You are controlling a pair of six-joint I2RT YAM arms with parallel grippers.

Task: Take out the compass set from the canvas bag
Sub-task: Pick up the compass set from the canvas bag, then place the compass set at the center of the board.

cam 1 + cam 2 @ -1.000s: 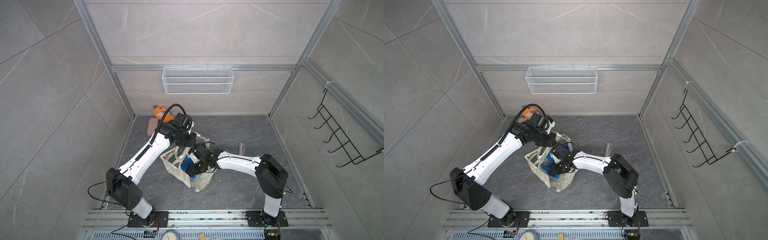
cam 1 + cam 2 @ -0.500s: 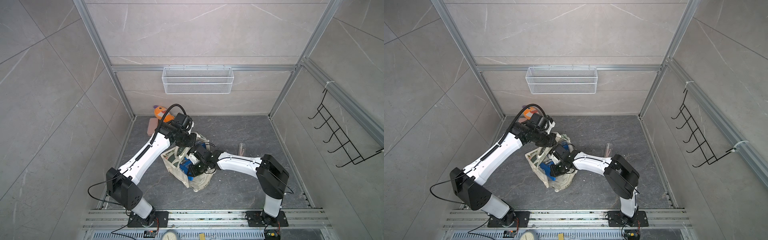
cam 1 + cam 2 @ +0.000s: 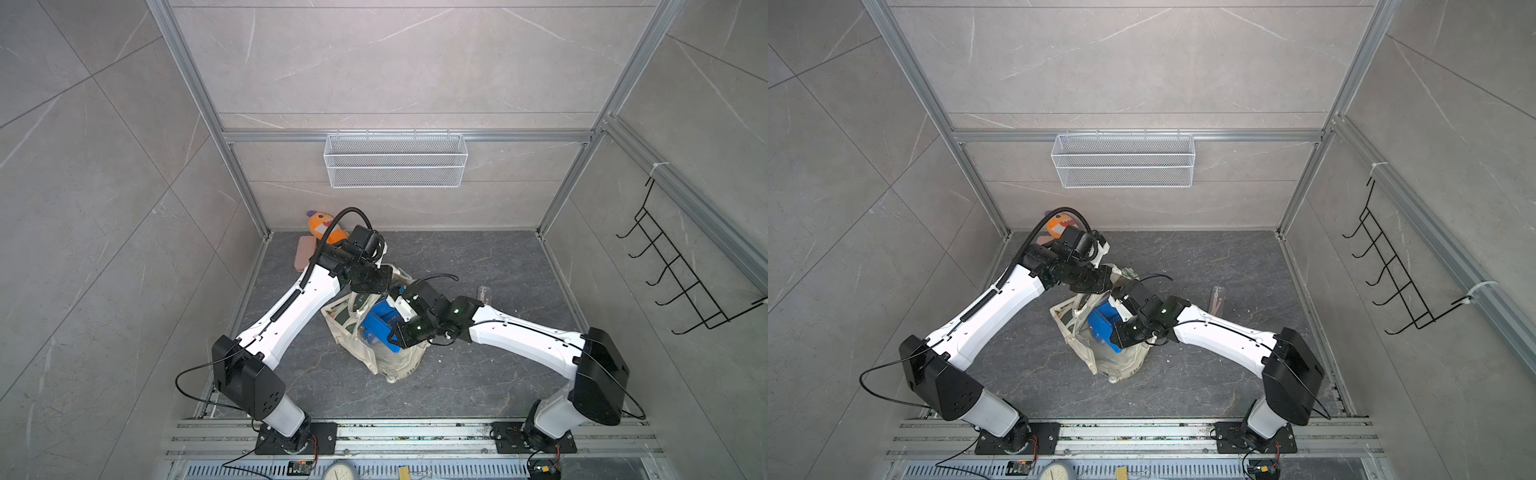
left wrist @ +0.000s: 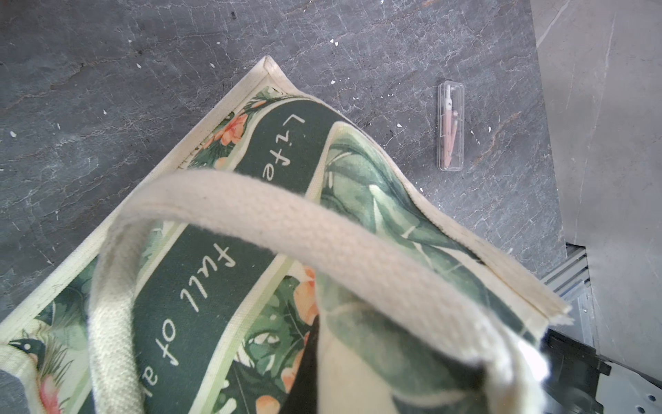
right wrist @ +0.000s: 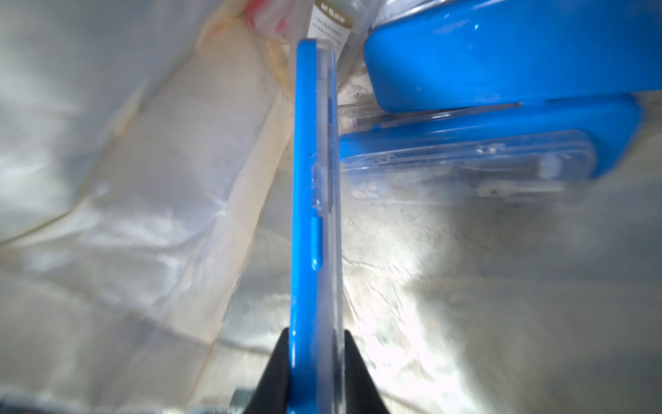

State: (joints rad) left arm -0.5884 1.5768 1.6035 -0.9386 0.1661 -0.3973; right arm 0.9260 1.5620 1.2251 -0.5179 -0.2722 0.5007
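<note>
The cream canvas bag (image 3: 390, 365) (image 3: 1117, 365) stands on the dark floor between both arms, its green print (image 4: 200, 272) facing the left wrist view. My left gripper (image 3: 384, 280) (image 3: 1104, 282) (image 4: 315, 358) is shut on the bag's upper rim beside a handle and holds the mouth up. My right gripper (image 3: 392, 328) (image 3: 1115, 328) (image 5: 317, 344) reaches into the mouth. It is shut on the compass set (image 3: 378, 322) (image 3: 1100, 322) (image 5: 311, 215), a flat blue case with a clear lid, held edge-on between the fingers.
More blue and clear cases (image 5: 501, 64) lie deeper in the bag. A small clear case with a pink compass (image 3: 484, 294) (image 4: 450, 125) lies on the floor right of the bag. An orange plush toy (image 3: 322, 226) and a pink pad (image 3: 303, 253) sit in the back left corner.
The right jaws have closed on the blue case in the bag's mouth. The left arm keeps holding the bag's rim in the same place.
</note>
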